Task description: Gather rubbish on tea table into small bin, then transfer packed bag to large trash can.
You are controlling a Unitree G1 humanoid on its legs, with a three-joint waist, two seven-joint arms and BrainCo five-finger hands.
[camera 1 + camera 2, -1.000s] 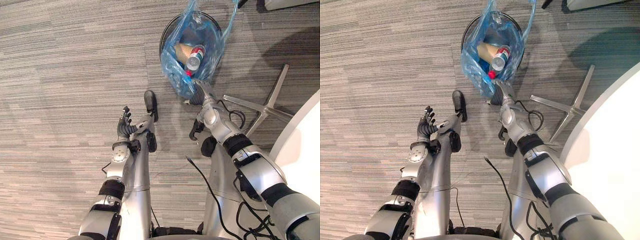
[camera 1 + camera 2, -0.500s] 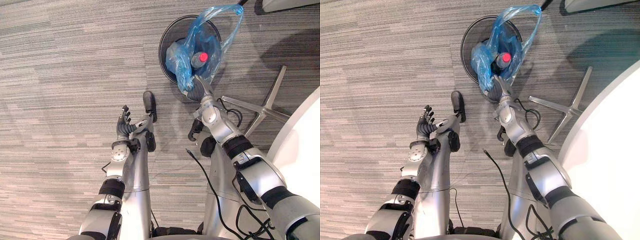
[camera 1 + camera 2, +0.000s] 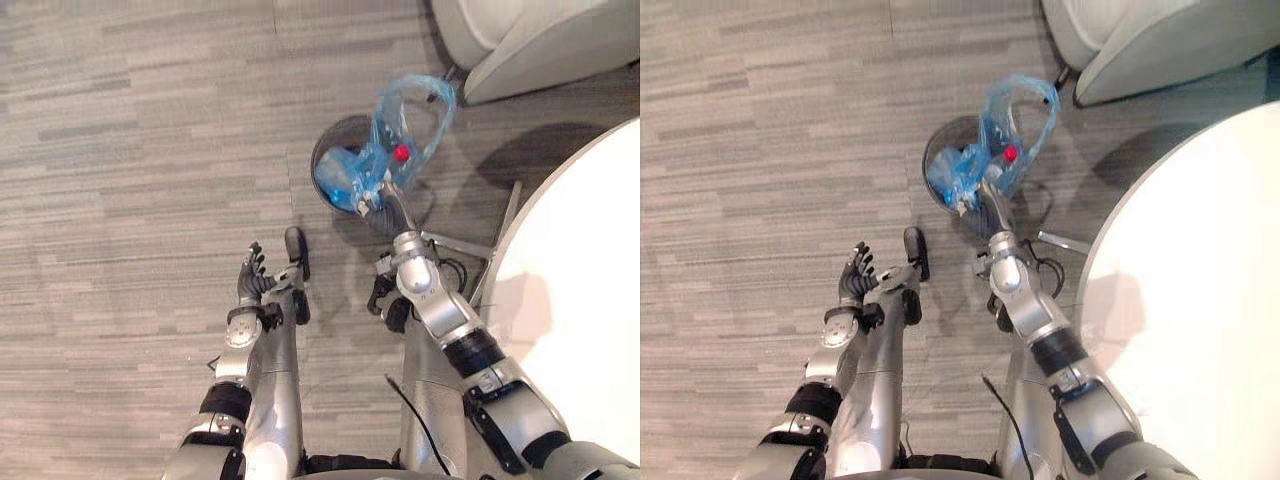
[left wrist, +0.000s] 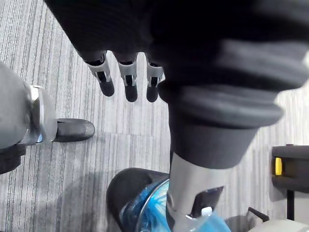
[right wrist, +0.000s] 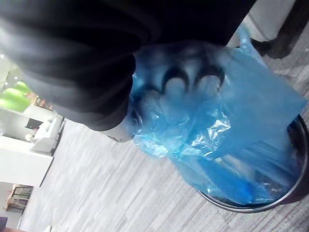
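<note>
right hand (image 3: 388, 212) clenches the bag (image 3: 383, 140), which hangs just past its fingers, lower part in the bin (image 3: 318, 165): lift straight up to clear the rim; left hand (image 3: 250, 282) idles, spread.

Left hand (image 3: 250, 281) relaxed, right hand (image 3: 384, 210) clenched

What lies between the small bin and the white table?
Metal legs on the carpet, and the right hand shut on the bag, in the left eye view.
</note>
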